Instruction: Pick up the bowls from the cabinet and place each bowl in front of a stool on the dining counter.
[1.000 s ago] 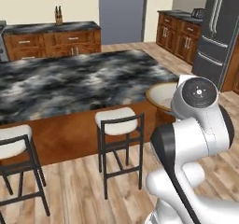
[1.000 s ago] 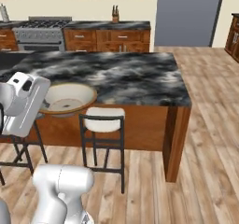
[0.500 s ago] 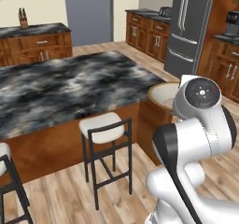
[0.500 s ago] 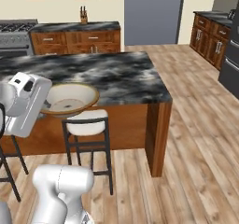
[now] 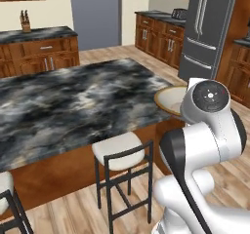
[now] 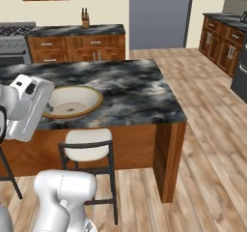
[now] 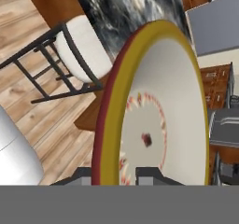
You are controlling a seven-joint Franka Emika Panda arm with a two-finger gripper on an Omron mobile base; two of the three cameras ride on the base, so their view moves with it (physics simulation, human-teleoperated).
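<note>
**Bowl carried along the island as the base swings round**

The wide round ceramic bowl (image 6: 72, 102), cream inside with a yellowish rim, sits left of centre in the right base view, held up over the near edge of the long black, grey and white marbled dining counter (image 6: 130, 88); in the hand view the bowl (image 7: 158, 111) stands on edge, filling the centre, and the two dark fingertips of the gripper (image 7: 116, 175) at the bottom edge are clamped on its rim, one on each side of the wall; in the left base view part of the bowl (image 5: 172, 99) peeks out right of centre, behind the white arm (image 5: 207, 130).

A thin black metal stool with a square off-white seat (image 6: 88, 145) stands just below the bowl, at lower left of the right base view; the same stool (image 5: 119, 151) lies at lower centre of the left base view.

Against the earlier pictures the whole scene has slid: the counter's end corner has moved toward the centre, and a grey refrigerator (image 5: 207, 30) now fills the upper right of the left base view; this is the base turning, not the things moving; the bowl keeps its place beside the arm.

Judged from this, the carry is nearly done; the bowl looks roughly in line with a stool, and lowering it onto the marble comes next.
</note>
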